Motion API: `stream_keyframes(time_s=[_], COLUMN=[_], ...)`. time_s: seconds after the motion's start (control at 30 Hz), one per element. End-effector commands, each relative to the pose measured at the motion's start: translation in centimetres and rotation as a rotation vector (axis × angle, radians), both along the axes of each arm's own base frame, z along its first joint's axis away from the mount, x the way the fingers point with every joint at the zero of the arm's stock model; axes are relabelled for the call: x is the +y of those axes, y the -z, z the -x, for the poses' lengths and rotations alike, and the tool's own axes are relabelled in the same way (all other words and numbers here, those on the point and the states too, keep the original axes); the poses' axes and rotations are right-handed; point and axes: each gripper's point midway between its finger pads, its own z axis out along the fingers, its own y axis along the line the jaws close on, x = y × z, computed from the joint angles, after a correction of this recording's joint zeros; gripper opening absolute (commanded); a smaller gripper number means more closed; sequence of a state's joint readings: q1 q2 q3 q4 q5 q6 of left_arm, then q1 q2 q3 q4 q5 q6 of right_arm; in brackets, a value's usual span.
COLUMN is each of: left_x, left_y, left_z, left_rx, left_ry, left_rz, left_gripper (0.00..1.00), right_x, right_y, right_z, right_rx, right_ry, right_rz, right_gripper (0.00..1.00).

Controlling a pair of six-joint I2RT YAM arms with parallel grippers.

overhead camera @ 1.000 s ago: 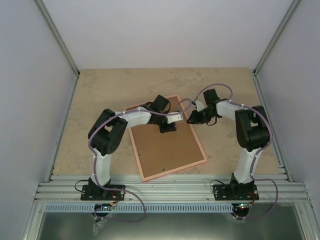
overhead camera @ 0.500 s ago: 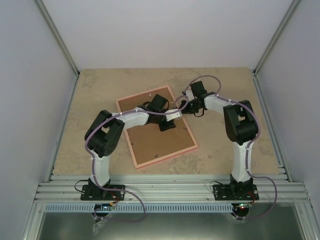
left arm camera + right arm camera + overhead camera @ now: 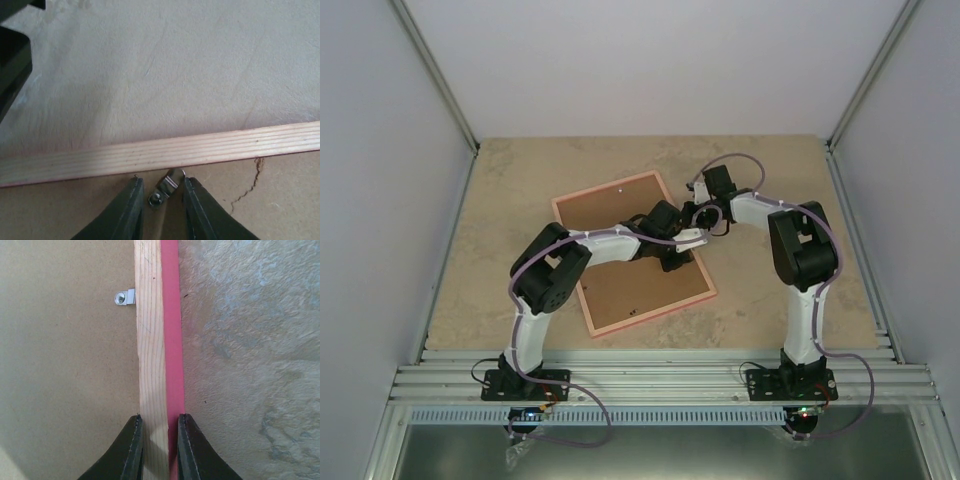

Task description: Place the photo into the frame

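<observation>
The pink frame lies face down and askew on the table, with a brown backing board filling it. No photo shows in any view. My right gripper sits at the frame's right rail; in its wrist view the right gripper is shut across the pale wood and pink edge of the frame. My left gripper hovers just inside the same rail. In the left wrist view the left gripper stands open, its fingers on either side of a small metal tab that reaches the frame.
Another metal tab sits against the rail ahead of the right fingers. A thin crack runs through the backing board. Beige stone-patterned table surrounds the frame, with white walls on three sides.
The frame slid up and to the left with the right gripper on its rail, then stopped. The left gripper has since moved right to the rail and its jaws have narrowed around the tab.
</observation>
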State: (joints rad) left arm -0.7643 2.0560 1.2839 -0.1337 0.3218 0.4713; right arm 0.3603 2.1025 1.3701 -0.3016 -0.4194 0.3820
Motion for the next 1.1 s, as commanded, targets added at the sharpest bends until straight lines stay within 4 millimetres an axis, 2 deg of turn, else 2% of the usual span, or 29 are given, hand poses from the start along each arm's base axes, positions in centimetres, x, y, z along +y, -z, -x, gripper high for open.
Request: stream_keyframes(time_s=[0.0, 0.23, 0.5, 0.7, 0.8, 0.9, 1.0, 1.07], left_x=[1.5, 3.0, 3.1, 2.2, 1.5, 1.3, 2.4, 3.7], left_y=[4.1, 6.3, 6.3, 5.9, 4.1, 0.7, -2.8, -4.0], left_z=[0.7, 0.9, -1.1, -0.8, -0.8, -1.6, -2.7, -2.5], left_rx=[0.044, 0.055, 0.103, 0.144, 0.13, 0.124, 0.147, 0.151], left_ry=[-0.024, -0.06, -0.315, -0.314, -0.266, -0.238, -0.23, -0.207], left_rz=[-0.114, -0.201, -0.155, -0.109, -0.063, 0.017, 0.09, 0.101], left_gripper=[0.23, 0.2, 0.05, 0.08, 0.18, 0.27, 0.32, 0.33], right_x=[-2.6, -3.0, -3.3, -3.4, -3.4, -3.3, -3.0, -3.0], right_y=[5.9, 5.5, 5.6, 5.6, 5.5, 5.2, 4.5, 4.1], right_z=[4.3, 4.3, 5.0, 5.0, 4.8, 4.4, 3.5, 3.0], right_rx=[0.226, 0.221, 0.23, 0.227, 0.223, 0.209, 0.174, 0.155], right_ry=[0.076, 0.085, 0.094, 0.094, 0.092, 0.084, 0.067, 0.06], right_rz=[0.091, 0.082, 0.076, 0.072, 0.068, 0.063, 0.06, 0.06], right_gripper=[0.0, 0.0, 0.0, 0.0, 0.0, 0.0, 0.0, 0.0])
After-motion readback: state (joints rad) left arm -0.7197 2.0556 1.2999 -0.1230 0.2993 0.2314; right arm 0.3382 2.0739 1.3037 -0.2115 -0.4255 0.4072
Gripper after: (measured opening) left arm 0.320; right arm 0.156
